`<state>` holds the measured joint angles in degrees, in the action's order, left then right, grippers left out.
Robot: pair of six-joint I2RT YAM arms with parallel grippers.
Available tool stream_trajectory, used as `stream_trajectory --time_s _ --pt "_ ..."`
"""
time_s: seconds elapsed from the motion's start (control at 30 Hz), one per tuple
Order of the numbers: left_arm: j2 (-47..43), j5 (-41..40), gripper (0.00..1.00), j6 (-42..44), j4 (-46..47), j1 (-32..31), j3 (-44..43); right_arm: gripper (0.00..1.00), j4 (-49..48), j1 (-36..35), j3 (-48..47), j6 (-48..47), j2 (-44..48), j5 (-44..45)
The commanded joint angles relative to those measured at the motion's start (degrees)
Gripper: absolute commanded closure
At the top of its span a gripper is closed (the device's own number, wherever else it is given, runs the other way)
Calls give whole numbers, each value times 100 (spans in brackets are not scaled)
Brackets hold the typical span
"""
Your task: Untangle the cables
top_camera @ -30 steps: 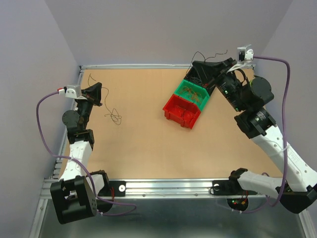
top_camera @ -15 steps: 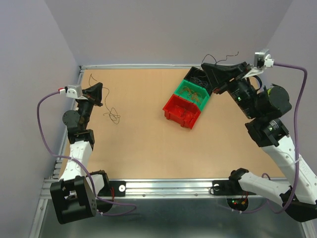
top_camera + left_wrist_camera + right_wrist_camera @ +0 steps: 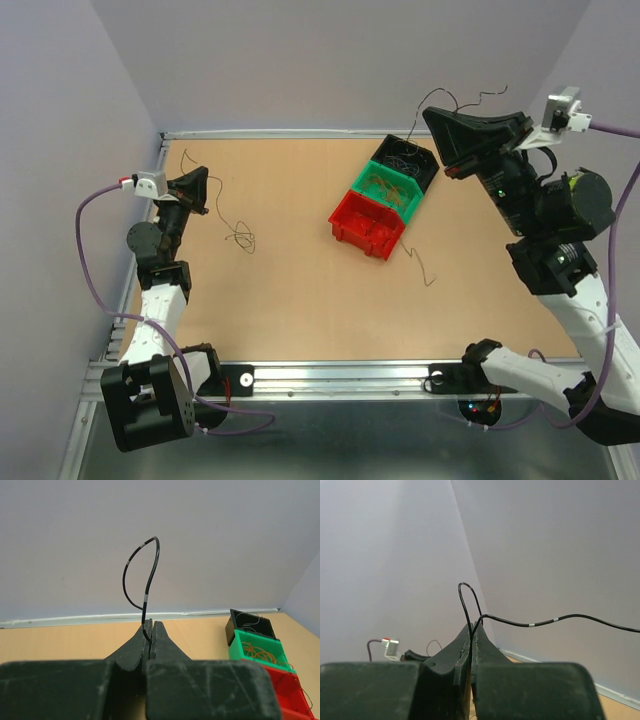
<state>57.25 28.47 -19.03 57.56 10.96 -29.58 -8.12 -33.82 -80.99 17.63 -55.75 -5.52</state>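
Note:
My left gripper (image 3: 203,190) hovers over the table's far left and is shut on a thin dark cable (image 3: 145,582). That cable loops above the tips, and its tail curls on the table (image 3: 240,238). My right gripper (image 3: 431,116) is raised high above the black bin (image 3: 425,180) and is shut on another dark cable (image 3: 560,618). Its free end waves past the tips (image 3: 472,99). A thin wire tail (image 3: 424,266) lies on the table right of the red bin (image 3: 350,228). Orange-brown cables (image 3: 385,186) fill the green bin (image 3: 411,209).
The three bins stand in a diagonal row at the back right of the wooden table (image 3: 290,300). In the left wrist view they sit at the right edge, green bin (image 3: 237,647) in the middle. Walls close in on three sides.
My right arm has risen and swung right, drawing its dark cable up out of the bins; a wire tail now lies right of the red bin. The curl near my left gripper shifted slightly right.

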Motion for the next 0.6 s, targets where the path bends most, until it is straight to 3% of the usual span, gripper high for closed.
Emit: stream_trajectory --time_s 0.0,0.23,0.57 --pt "-92 97 100 83 379 -33 23 99 -164 -1 83 -268 -435 261" --pt "-65 124 100 92 379 -41 5 99 -347 7 48 -497 -1209 754" --pt "-74 141 100 101 379 -41 23 99 -1305 7 970 -427 -1588 947"
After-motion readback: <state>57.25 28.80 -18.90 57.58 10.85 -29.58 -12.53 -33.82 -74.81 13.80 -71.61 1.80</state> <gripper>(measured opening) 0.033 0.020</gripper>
